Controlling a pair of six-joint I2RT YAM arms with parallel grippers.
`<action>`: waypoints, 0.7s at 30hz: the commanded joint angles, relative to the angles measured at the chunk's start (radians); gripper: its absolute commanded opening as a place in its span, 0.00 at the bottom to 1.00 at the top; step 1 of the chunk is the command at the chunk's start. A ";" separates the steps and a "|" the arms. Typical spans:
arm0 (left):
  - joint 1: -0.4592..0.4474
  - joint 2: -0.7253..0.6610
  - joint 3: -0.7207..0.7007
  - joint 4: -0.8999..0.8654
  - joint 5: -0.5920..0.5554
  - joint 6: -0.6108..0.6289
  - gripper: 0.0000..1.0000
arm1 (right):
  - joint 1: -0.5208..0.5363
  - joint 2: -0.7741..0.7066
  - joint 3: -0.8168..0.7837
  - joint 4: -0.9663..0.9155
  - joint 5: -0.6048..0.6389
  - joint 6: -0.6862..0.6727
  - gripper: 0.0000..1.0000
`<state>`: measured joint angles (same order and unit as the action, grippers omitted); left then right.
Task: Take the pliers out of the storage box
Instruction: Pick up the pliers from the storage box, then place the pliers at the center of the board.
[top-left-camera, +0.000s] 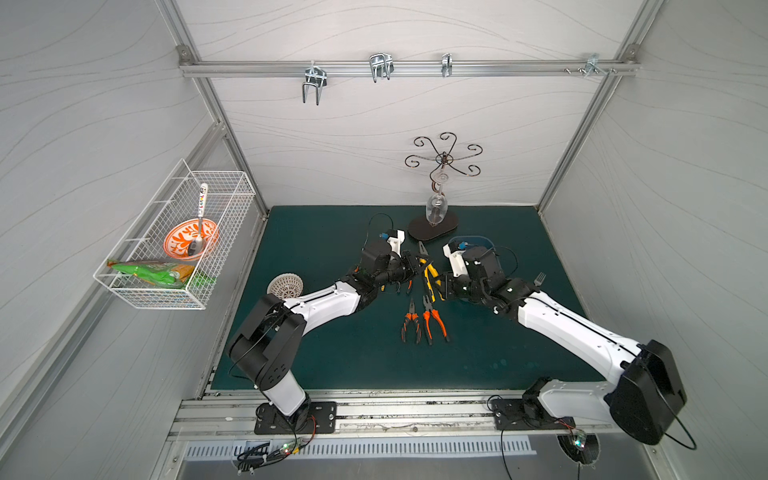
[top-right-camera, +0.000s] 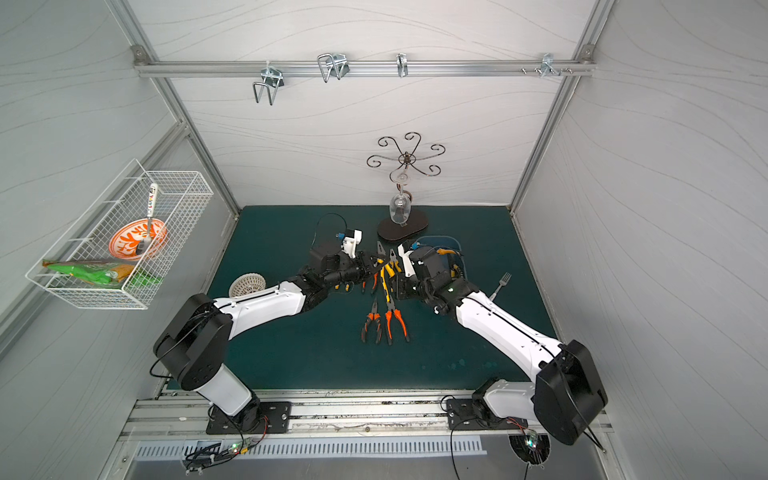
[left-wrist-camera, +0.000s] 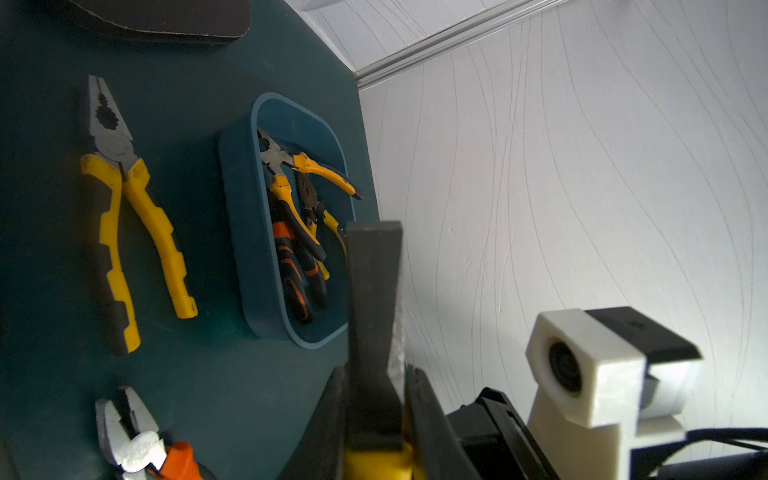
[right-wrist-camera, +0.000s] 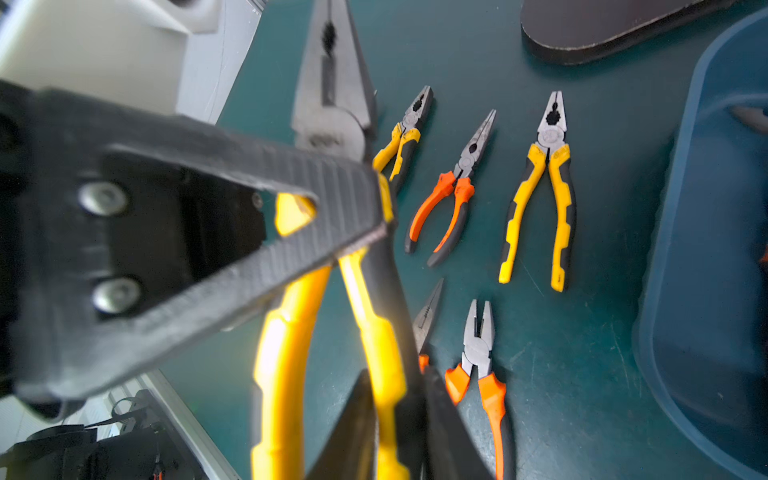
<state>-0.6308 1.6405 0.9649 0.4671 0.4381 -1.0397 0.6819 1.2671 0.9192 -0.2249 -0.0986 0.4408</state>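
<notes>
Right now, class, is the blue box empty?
No, the blue box holds several pliers with yellow and orange handles.

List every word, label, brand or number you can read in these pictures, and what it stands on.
No text reads clearly in any view.
Green snack bag in the white wire basket: print too small.
Spoon handle: coloured marks, unreadable.
Yellow-handled pliers: stamp at the pivot, blurred.

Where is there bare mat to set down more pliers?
Widest: dark green mat between the two orange-handled pliers and the front aluminium rail. Also behind the white ribbed bowl. Crowded: the middle, around the blue plastic storage box and black oval stand base.
</notes>
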 joint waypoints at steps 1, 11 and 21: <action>0.007 -0.008 0.040 0.033 0.060 0.057 0.00 | 0.009 -0.035 0.026 0.034 -0.028 -0.045 0.55; 0.073 -0.126 -0.057 -0.149 0.139 0.246 0.00 | 0.009 -0.147 -0.054 -0.034 -0.135 -0.161 0.79; 0.077 -0.226 -0.216 -0.359 0.093 0.382 0.00 | 0.056 -0.262 -0.122 -0.091 -0.224 -0.320 0.99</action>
<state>-0.5549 1.4399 0.7624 0.1116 0.5343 -0.7204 0.7181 1.0359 0.8116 -0.2779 -0.2821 0.1928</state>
